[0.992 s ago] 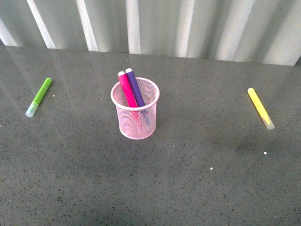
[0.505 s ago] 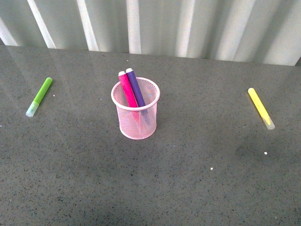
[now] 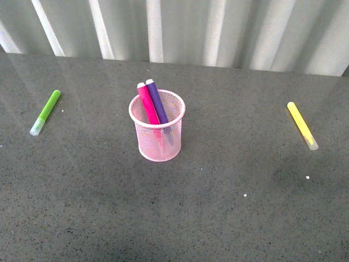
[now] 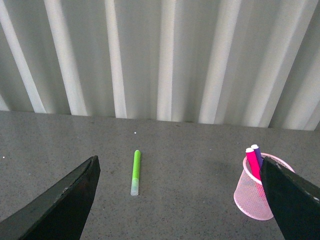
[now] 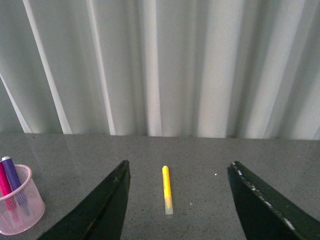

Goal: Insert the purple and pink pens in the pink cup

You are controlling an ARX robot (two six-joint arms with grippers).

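Near the middle of the front view, slightly left: pink cup [image 3: 157, 126] upright on the grey table [image 3: 229, 207], with pink pen [image 3: 147, 103] and purple pen [image 3: 157, 101] both inside it, side by side, leaning toward the upper left, blunt ends poking above the rim, capped ends down behind the mesh. Far left of that frame: green marker [image 3: 45, 112] flat on the table, clear cap toward the lower left, well apart from the cup. Far right: yellow marker [image 3: 302, 125] flat too, cap toward the lower right, also well apart. Along the top: white ribbed wall [image 3: 180, 30]. No arm visible in the front view.

Left wrist view: left gripper [image 4: 182, 200] spread wide, nothing between its dark fingers [image 4: 60, 205]; green marker [image 4: 135, 165] ahead in the gap, cup [image 4: 257, 192] with both pens partly behind the other finger.

Right wrist view: right gripper [image 5: 177, 207] only about half open and holding nothing, fingers [image 5: 97, 210] either side of the yellow marker [image 5: 167, 189]; cup [image 5: 17, 202] at the lower left edge.
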